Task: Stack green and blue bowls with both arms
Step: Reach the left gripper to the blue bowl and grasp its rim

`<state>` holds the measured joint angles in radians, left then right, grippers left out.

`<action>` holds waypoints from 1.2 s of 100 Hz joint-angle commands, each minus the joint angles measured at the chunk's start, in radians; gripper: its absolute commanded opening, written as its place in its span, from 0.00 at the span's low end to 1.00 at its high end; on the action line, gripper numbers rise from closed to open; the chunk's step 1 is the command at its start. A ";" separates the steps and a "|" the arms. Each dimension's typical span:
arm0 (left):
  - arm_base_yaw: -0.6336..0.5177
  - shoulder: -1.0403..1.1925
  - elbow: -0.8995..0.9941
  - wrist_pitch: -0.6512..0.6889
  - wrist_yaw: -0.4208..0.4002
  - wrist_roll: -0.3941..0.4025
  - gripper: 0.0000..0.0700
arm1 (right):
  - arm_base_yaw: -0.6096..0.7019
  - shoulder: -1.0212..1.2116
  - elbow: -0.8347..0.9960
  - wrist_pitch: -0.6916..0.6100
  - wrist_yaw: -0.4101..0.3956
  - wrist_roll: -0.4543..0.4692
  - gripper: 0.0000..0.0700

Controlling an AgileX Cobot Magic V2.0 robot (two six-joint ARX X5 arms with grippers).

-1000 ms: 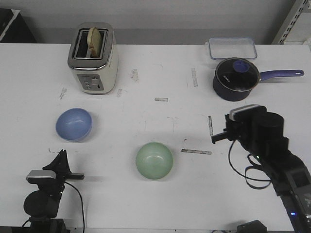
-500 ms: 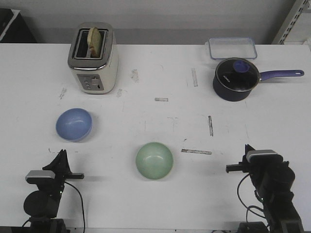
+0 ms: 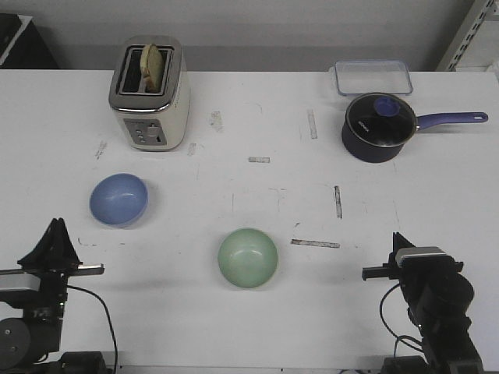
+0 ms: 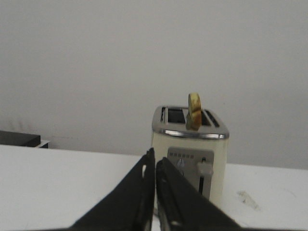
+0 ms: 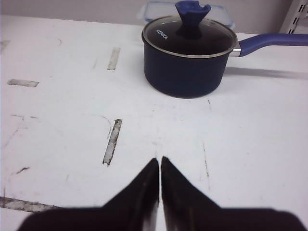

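Note:
The light blue bowl (image 3: 118, 199) sits upright on the white table (image 3: 257, 195) at the left. The pale green bowl (image 3: 247, 257) sits upright near the front middle, apart from it. Both are empty. My left gripper (image 3: 56, 231) is shut and empty at the front left, nearer than the blue bowl. In the left wrist view its fingers (image 4: 155, 161) are closed and point toward the toaster. My right gripper (image 3: 400, 240) is shut and empty at the front right, well to the right of the green bowl. In the right wrist view its fingers (image 5: 160, 161) are closed. Neither bowl shows in the wrist views.
A cream toaster (image 3: 150, 93) with bread in it stands at the back left and also shows in the left wrist view (image 4: 190, 154). A dark blue saucepan (image 3: 378, 127) with a lid and long handle stands at the back right, also in the right wrist view (image 5: 185, 62). A clear lidded container (image 3: 373, 76) lies behind it.
My right arm has pulled back from mid-table to the front right edge. My left arm has shifted left along the front edge. Both bowls have stayed in place.

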<state>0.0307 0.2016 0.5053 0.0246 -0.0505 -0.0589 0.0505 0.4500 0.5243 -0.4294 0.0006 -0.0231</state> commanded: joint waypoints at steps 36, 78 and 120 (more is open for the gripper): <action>0.023 0.706 0.761 -0.501 -0.014 -0.008 0.40 | 0.002 0.003 0.011 0.010 0.000 -0.004 0.00; 0.130 1.110 0.801 -0.716 -0.014 -0.030 0.87 | 0.002 0.003 0.011 0.009 0.000 -0.005 0.00; 0.167 1.408 0.801 -0.783 -0.002 -0.075 0.80 | 0.002 0.003 0.011 0.006 0.000 -0.005 0.00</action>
<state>0.1940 1.5810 1.2900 -0.7643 -0.0544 -0.1169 0.0505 0.4500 0.5243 -0.4297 0.0006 -0.0231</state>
